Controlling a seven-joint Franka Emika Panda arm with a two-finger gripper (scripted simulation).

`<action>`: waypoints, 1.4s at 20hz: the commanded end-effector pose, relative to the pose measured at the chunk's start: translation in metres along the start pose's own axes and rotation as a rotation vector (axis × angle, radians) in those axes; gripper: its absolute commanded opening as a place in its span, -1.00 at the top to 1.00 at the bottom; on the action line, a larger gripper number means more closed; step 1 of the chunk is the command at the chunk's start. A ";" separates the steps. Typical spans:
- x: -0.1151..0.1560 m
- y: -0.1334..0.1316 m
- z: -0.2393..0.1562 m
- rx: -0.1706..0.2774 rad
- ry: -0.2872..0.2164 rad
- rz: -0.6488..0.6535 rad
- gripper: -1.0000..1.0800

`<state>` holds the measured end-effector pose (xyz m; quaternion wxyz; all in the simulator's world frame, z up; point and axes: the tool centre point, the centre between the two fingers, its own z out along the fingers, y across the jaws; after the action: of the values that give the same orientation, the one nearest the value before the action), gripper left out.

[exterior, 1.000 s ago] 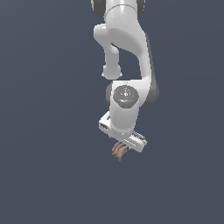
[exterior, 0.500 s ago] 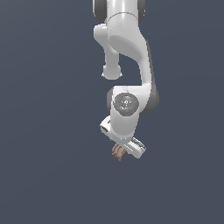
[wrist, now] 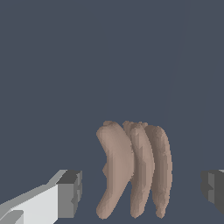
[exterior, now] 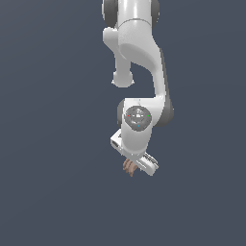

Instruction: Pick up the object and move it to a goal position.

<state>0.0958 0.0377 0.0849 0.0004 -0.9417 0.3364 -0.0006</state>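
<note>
While the white arm (exterior: 139,57) is reaching down from the top of the exterior view, its gripper (exterior: 136,166) is hanging right over the object (exterior: 129,167) — a small brown, tan-pink lump whose ridged lobes are peeking out just below the gripper body on the exterior view's left side of it. Everything around them is showing as one flat dark blue-grey surface (exterior: 48,192).

Seen from the wrist camera, the object (wrist: 134,168) is lying between the two fingers, which are standing wide apart. Three long, curved, finger-like lobes are sitting side by side, pressed against each other — the palest one is nearest the white-and-grey finger (wrist: 65,194), and the browner ones are lying toward the other grey fingertip at the frame's edge. Neither pad is touching the lump: a clear strip of the dark surface is showing on each side, a narrower one toward the white-and-grey finger and a wider one toward the other. Whether the object is resting on the surface or is slightly above it, I cannot tell from either view.
</note>
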 end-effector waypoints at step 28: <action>0.001 0.004 0.032 -0.001 -0.001 0.004 1.00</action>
<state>0.0945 0.0358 0.0495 -0.0002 -0.9412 0.3378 0.0006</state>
